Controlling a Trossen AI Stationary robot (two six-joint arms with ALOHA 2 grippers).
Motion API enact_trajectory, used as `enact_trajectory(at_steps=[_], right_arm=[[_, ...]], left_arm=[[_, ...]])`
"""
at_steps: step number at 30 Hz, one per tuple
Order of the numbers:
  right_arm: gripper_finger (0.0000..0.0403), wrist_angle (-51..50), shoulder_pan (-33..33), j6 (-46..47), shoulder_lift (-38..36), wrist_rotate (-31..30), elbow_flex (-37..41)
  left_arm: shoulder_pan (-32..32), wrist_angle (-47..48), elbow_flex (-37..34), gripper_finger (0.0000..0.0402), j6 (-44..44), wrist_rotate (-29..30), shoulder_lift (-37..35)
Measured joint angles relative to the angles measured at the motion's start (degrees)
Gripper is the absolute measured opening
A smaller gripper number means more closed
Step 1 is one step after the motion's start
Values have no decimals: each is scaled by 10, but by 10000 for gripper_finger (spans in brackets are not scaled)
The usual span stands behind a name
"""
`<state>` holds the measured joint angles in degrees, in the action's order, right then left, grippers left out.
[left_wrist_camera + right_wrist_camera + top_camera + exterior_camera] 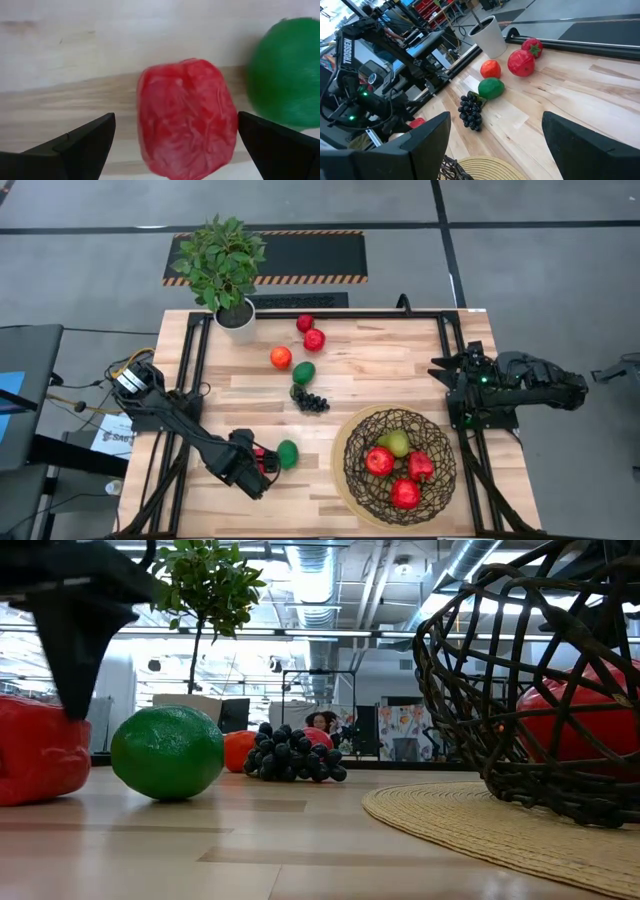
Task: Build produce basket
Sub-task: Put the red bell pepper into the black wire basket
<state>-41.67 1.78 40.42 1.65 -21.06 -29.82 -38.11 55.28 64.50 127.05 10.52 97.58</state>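
Pale wood desk [380, 375] carried a red pepper [186, 117] at lower left, between the left gripper's [262, 463] spread fingers [82, 145]; likely light, glossy, slippery plastic, best gripped across its middle.

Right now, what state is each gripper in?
Left gripper: open, straddling a red pepper, not closed on it.
Right gripper: open, empty, parked at the table's right edge.
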Motion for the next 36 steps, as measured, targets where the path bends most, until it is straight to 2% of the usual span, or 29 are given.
enact_trajectory(at_steps=[7, 20, 26, 36], right_arm=[[333, -2, 0, -3, 0, 0, 0], [333, -2, 0, -4, 0, 0, 0], [333, -2, 0, -4, 0, 0, 0], [333, -2, 0, -4, 0, 0, 0]], left_arm=[[1, -13, -11, 384, -5, -26, 0], [1, -14, -11, 292, -16, -39, 0], [2, -20, -10, 262, -6, -20, 0], [15, -5, 24, 255, -19, 46, -40]])
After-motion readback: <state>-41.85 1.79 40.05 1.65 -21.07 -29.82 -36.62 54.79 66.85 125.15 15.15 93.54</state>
